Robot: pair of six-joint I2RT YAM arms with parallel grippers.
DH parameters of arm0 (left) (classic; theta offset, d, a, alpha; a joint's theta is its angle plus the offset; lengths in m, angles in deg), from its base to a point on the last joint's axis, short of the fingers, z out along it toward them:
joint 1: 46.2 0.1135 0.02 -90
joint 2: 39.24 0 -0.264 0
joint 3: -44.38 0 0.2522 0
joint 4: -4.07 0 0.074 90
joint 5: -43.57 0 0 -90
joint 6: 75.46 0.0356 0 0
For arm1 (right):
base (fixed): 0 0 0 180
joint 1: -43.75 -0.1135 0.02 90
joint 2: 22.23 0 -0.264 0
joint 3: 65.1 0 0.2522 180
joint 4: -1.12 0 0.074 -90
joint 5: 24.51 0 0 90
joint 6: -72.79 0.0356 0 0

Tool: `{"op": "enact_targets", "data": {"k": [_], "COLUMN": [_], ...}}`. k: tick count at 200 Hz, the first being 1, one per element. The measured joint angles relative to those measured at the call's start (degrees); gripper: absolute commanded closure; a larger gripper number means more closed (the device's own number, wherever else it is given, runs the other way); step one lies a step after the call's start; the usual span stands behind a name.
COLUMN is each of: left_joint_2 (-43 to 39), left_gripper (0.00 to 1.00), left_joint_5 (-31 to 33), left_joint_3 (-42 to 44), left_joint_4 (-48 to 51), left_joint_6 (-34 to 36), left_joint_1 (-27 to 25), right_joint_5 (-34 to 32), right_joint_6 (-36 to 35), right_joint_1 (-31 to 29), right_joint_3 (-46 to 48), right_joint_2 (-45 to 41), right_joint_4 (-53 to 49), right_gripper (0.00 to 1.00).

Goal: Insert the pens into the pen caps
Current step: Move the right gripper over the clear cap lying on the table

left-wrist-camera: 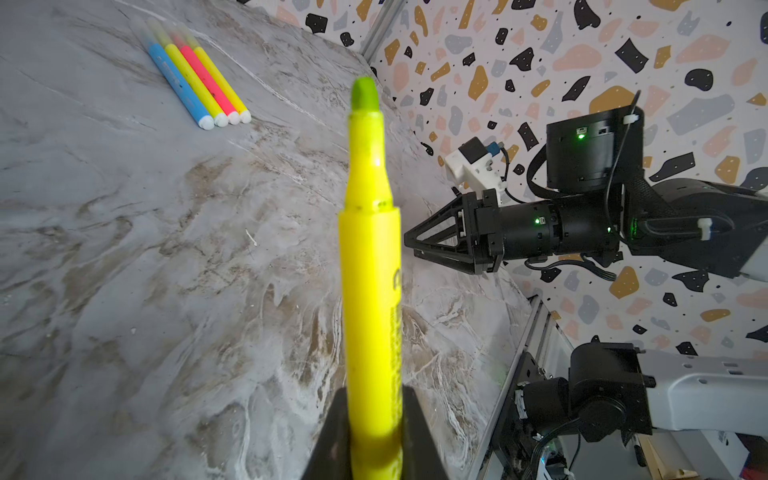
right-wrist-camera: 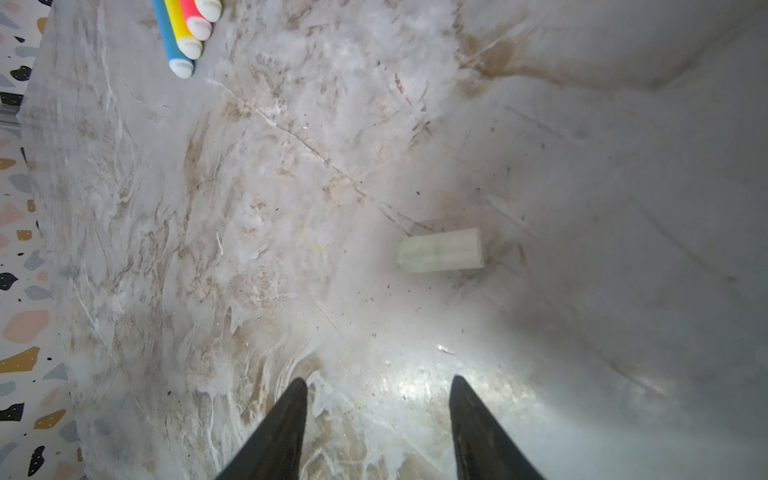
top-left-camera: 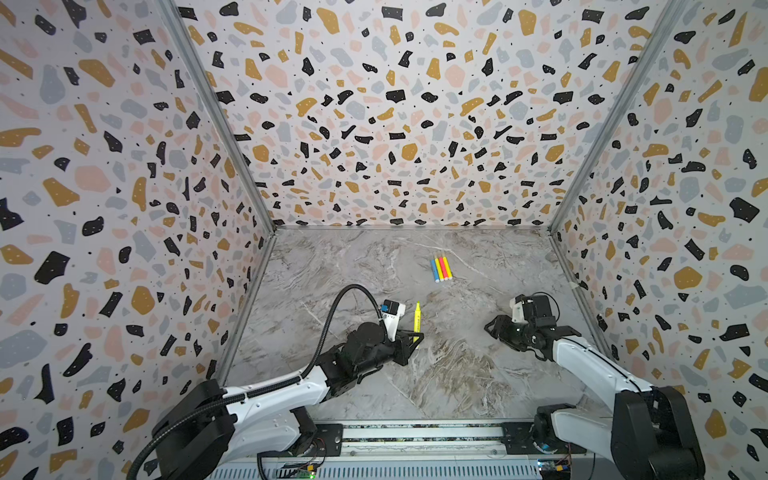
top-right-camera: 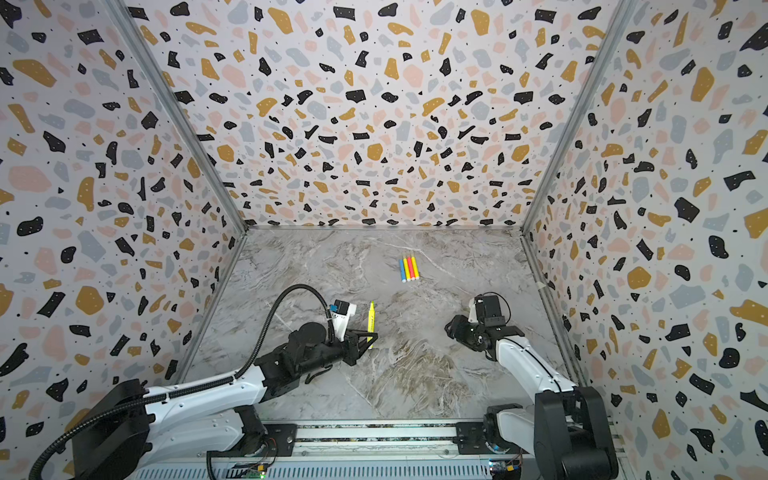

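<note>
While the left claw (top-left-camera: 417,336) is clamped on the lower barrel of an uncapped yellow highlighter (left-wrist-camera: 370,270), I log the step as: pen in hand, cap not yet fetched.

Item 1, left arm: stretched low over the bench (top-left-camera: 353,266) toward the middle. The highlighter sticks out of the jaws with its bare tip toward the back wall, touching nothing.

Item 2, four thin pens (top-left-camera: 440,268), blue, yellow, pink-red, yellow: lying side by side and touching, toward the back of the bench, well apart from both claws. Their far ends look to carry clear caps, so I judge these done, though the detail is small.

Item 3, right claw (right-wrist-camera: 378,380): jaws part-way apart, nothing between them. The arm is bent low, with the claw aimed inward and down at the bench.

Item 4, pale see-through cap (right-wrist-camera: 439,250): on its side on the bench, just ahead of the right claw, untouched.

Next move, my judgement: lower the right claw over the cap, close across its width and lift. Then line its open mouth up with the highlighter's tip and press the two together.
</note>
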Motion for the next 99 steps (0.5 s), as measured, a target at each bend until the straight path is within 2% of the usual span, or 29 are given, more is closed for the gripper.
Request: {"op": "enact_targets", "data": {"k": [99], "left_joint_2": [-1.03], "left_gripper": [1.00], "left_joint_5": [0.76], "left_joint_3": [0.00], "left_joint_4": [0.76], "left_joint_6": [0.00], "left_joint_1": [-0.02], "right_joint_5": [1.38], "right_joint_6": [0.48], "right_joint_1": [2.16], "right_joint_3": [-0.46], "right_joint_2": [9.22], "right_joint_4": [6.60], "right_gripper": [0.44]}}
